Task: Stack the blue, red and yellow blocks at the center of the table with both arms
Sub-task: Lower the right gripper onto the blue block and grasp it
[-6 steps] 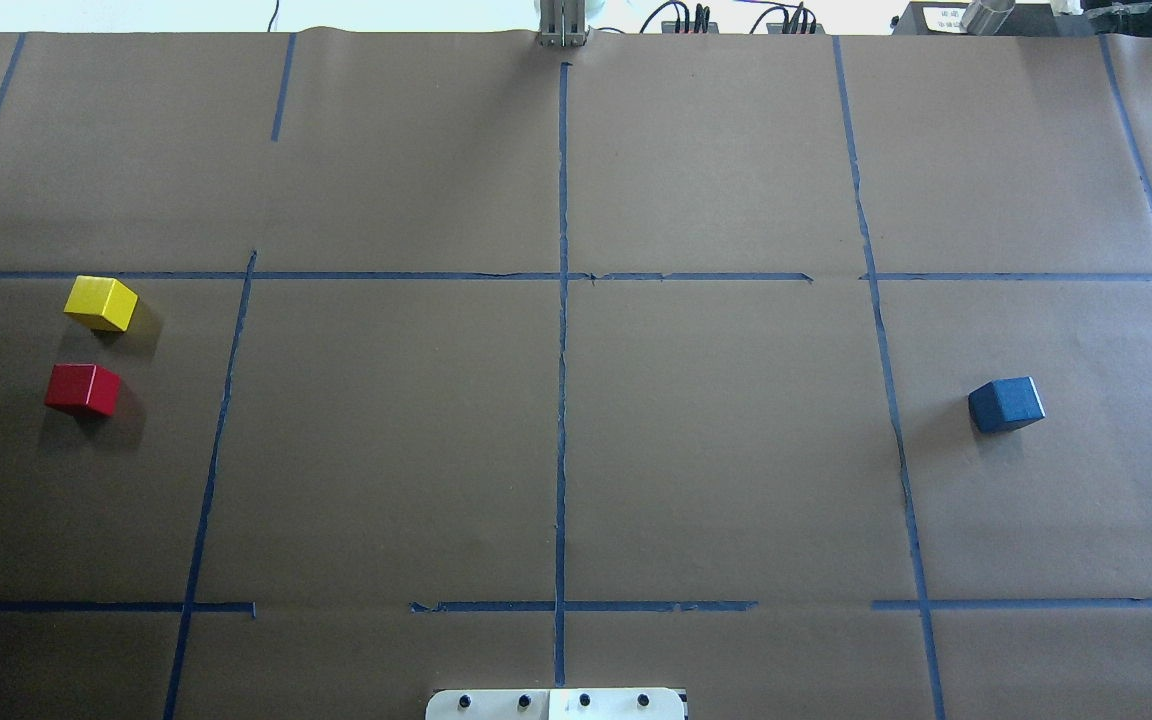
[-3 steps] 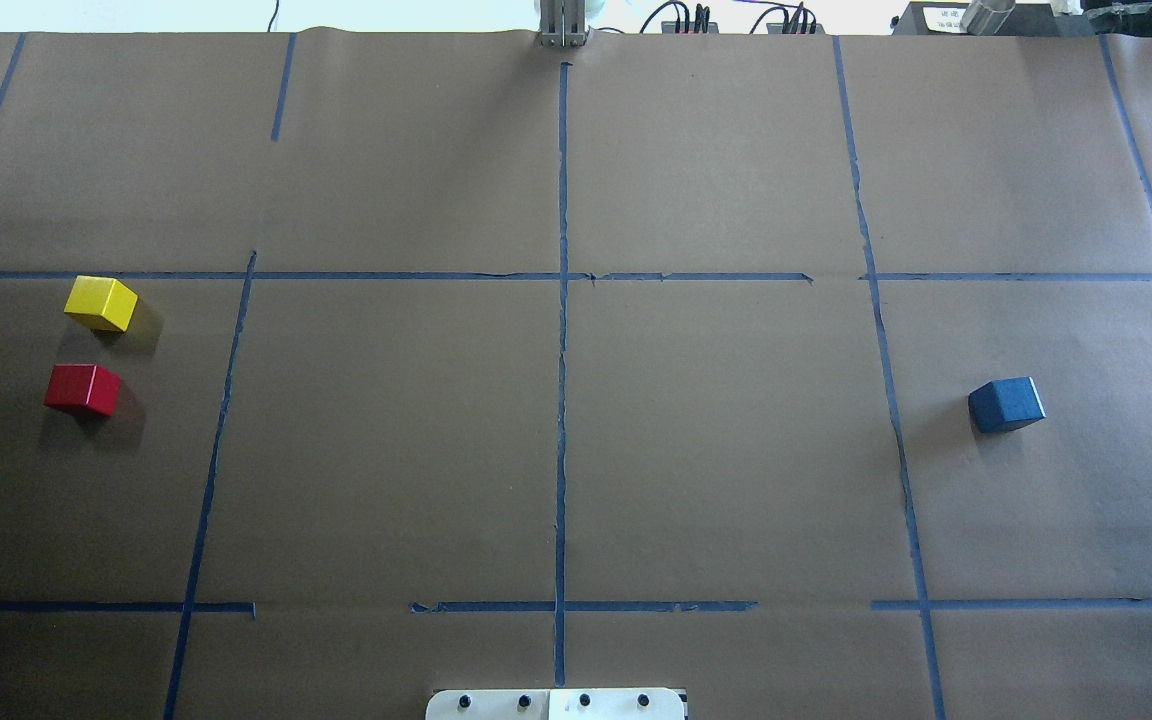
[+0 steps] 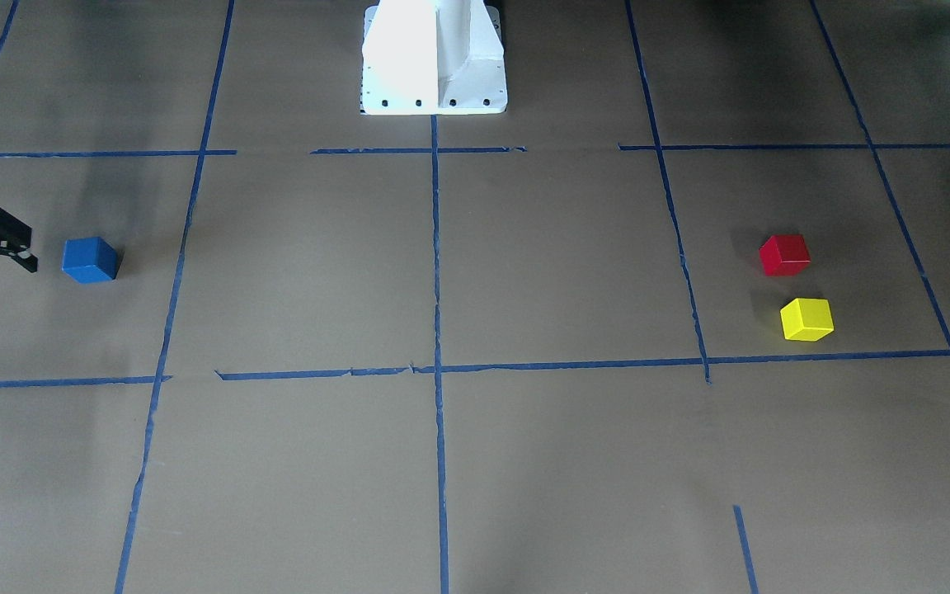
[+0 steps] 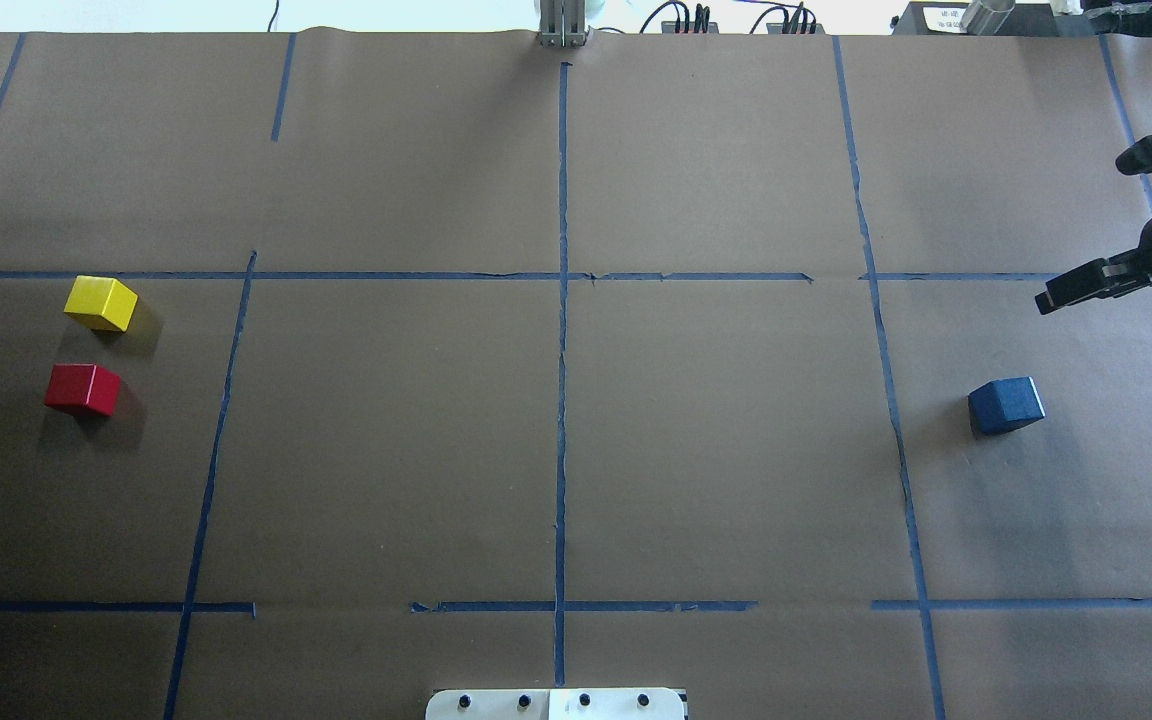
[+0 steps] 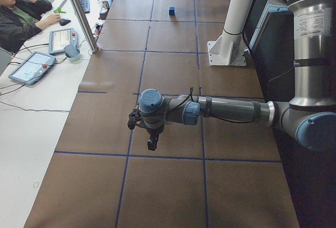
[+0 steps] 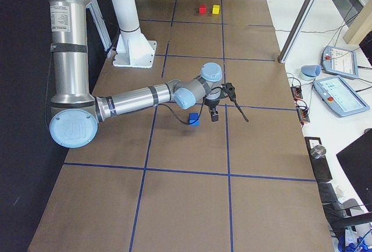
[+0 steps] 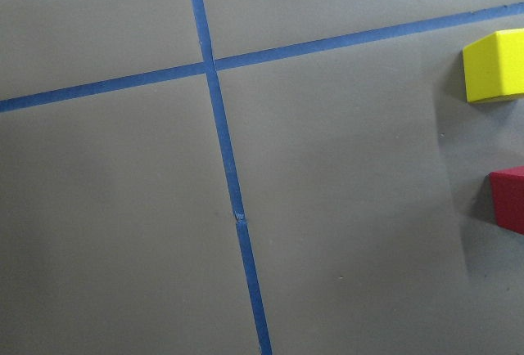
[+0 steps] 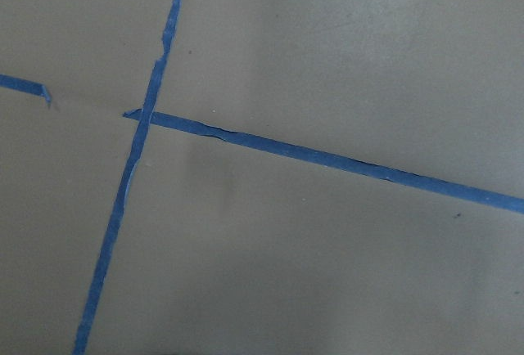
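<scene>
Hanging over a table (image 4: 716, 440) wrapped in matte brown kraft paper, I see a flat, faintly creased sheet, ruled into large rectangles by strips of blue masking tape (image 4: 562, 400) that are torn and a little crooked at the joins. My white pedestal (image 3: 434, 58) is bolted at the near middle edge. Along the far side runs a white desk (image 5: 31, 133) with an aluminium post (image 5: 79, 12), cables and teach pendants (image 5: 30, 68). An operator (image 5: 18, 15) in dark clothes sits there. My right gripper (image 4: 1086, 232) is at the right end of the table with its black jaws spread wide and nothing between them. It hovers near the blue block (image 4: 1006, 404) but is apart from it. That block is a small smooth painted cube, turned slightly askew to the tape lines, and it sits in the right-hand column of the grid, well away from the centre. At the opposite end the red block (image 4: 83, 389) and the yellow block (image 4: 101, 303) are cubes of the same kind. They lie close together with a gap between them, the yellow one farther from my base. Both show at the right edge of my left wrist camera. My left gripper (image 5: 151, 140) hangs above bare paper at the left end, outside those two blocks. Only the side view and a sliver at the edge of the front view show it, so I cannot tell how its jaws stand. The centre cells hold none of the three blocks.
</scene>
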Controlling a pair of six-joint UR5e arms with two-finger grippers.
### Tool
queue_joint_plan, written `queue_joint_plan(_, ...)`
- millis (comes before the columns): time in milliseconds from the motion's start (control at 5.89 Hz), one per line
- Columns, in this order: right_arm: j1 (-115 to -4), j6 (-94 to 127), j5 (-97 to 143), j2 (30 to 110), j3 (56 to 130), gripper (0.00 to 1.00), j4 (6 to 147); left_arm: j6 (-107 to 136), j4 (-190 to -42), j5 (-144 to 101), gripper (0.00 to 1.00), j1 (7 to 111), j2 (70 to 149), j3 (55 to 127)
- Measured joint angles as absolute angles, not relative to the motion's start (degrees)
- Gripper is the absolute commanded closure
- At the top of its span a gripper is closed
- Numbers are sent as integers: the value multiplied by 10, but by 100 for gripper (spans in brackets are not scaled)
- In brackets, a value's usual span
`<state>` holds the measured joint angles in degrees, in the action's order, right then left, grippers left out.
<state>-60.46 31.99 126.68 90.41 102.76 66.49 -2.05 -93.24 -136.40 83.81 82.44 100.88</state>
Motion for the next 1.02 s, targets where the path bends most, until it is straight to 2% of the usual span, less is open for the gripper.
queue_joint_plan(339,-524,384,1195,915,1027,0,638,-20,-933,-1364,0,838,824,1009)
queue_joint_plan(679,-491,389,1182,936,1026,1,636,-20,-933,-1364,0,838,824,1009)
queue_joint_plan(1018,-471,388,1180,951,1024,80,636,-20,-933,-1364,0,838,824,1009)
